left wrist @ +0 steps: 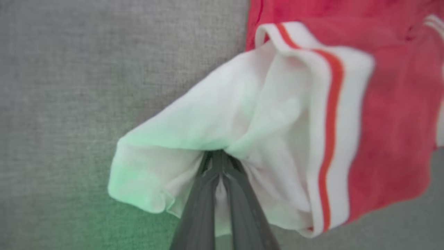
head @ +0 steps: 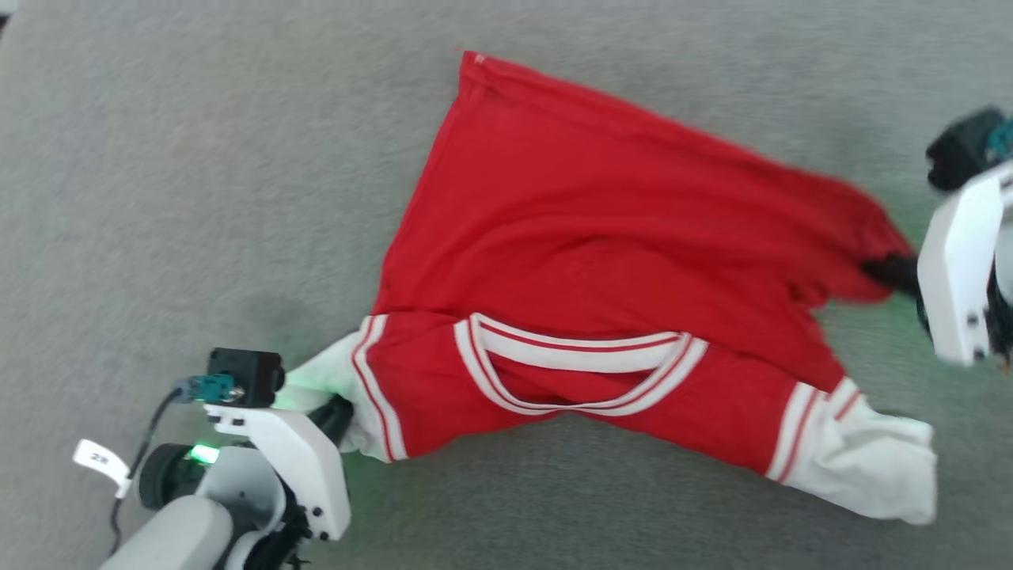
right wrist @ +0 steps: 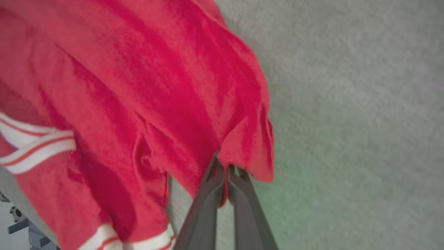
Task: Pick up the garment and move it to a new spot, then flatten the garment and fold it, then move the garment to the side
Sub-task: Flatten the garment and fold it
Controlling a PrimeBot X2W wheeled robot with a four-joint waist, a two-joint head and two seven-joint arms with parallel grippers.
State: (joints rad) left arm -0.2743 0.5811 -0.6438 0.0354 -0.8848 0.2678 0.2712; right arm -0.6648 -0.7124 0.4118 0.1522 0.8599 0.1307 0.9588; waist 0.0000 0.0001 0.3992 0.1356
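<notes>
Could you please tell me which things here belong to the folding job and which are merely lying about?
Job: garment; left gripper, shut on its white sleeve; right gripper, shut on its red edge.
Merely there: grey surface underneath.

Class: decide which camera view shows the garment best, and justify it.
Head view: the garment shows whole, collar included. Left wrist view: one white sleeve pinched by the left gripper. Right wrist view: a red edge pinched by the right gripper.
</notes>
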